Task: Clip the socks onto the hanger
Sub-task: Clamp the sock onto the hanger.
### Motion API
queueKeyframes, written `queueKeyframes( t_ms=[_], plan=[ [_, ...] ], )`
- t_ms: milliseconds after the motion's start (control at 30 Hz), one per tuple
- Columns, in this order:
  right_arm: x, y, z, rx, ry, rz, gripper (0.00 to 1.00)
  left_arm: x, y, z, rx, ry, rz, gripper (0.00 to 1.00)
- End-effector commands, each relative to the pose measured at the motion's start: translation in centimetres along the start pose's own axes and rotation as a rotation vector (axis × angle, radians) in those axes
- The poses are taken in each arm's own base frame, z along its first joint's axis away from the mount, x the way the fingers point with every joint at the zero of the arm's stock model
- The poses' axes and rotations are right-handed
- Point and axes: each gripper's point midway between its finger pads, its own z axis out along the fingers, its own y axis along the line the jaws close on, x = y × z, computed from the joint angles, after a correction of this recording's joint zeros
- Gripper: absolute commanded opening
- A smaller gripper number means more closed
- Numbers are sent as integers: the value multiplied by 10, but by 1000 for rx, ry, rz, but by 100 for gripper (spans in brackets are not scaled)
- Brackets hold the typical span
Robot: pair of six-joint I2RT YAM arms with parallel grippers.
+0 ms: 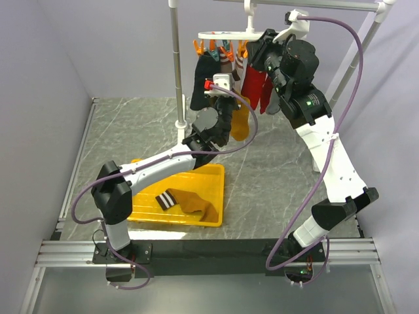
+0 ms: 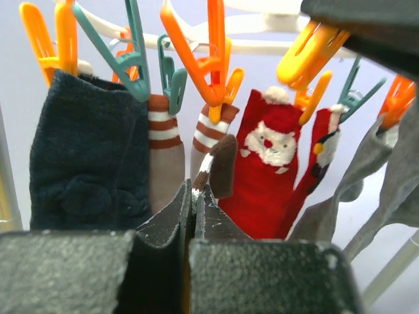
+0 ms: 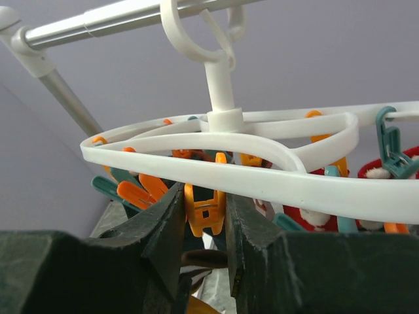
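The white oval hanger (image 1: 222, 34) hangs from the rail by its hook, also in the right wrist view (image 3: 262, 154). My left gripper (image 1: 219, 84) is raised under it and shut on the striped cuff of one mustard sock (image 2: 213, 163). The sock's body (image 1: 241, 124) hangs below the gripper. My right gripper (image 3: 205, 216) is at the hanger's ring, its jaws pressed on both sides of an orange clip (image 3: 205, 206). The sock's cuff (image 3: 206, 256) shows just under that clip. The second mustard sock (image 1: 190, 201) lies in the yellow tray (image 1: 213, 176).
A navy sock (image 2: 85, 150), brown-striped socks (image 2: 163, 147), red Santa socks (image 2: 272, 163) and grey socks (image 2: 370, 170) hang clipped to the hanger. A white rack pole (image 1: 175, 65) stands left of it; another slants at the right (image 1: 350, 59).
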Motion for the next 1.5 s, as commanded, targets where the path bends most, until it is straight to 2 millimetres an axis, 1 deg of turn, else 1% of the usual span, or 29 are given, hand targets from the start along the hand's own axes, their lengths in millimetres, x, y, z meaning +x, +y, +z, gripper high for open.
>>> queueKeyframes(
  t_ms=[0, 33, 67, 133, 367, 533, 833, 1000, 1133, 1300, 1400, 1467],
  plan=[
    [-31, 3, -10, 4, -73, 15, 0, -50, -3, 0, -44, -136, -78, 1],
    [-30, 4, -10, 2, -70, 16, 0, -46, -4, 0, -49, -136, -67, 1],
    [-30, 3, -10, 6, -68, 15, 0, -51, -5, 1, -50, -149, -76, 1],
    [-29, 4, -11, 2, -65, 16, 0, -48, -8, 1, -44, -148, -78, 1],
    [-27, 7, -11, -19, -56, 30, 0, -52, -19, 6, -22, -165, -91, 1],
    [-27, 9, -12, -33, -55, 27, 0, -49, -26, 9, 2, -164, -87, 1],
    [-22, 13, -15, -62, -40, 25, 0, -48, -32, 13, 3, -174, -88, 1],
    [-25, 14, -19, -69, -43, 22, 0, -46, -36, 15, 12, -174, -88, 1],
    [-28, 14, -21, -65, -50, 24, 0, -47, -38, 15, 15, -177, -95, 0],
    [-26, 5, -22, -17, -47, 22, 0, -51, -30, 16, -19, -194, -93, 1],
    [-26, 3, -22, -7, -44, 24, 0, -53, -25, 16, -41, -202, -95, 1],
    [-25, 4, -21, -11, -42, 25, 0, -54, -26, 16, -41, -207, -101, 1]
  ],
)
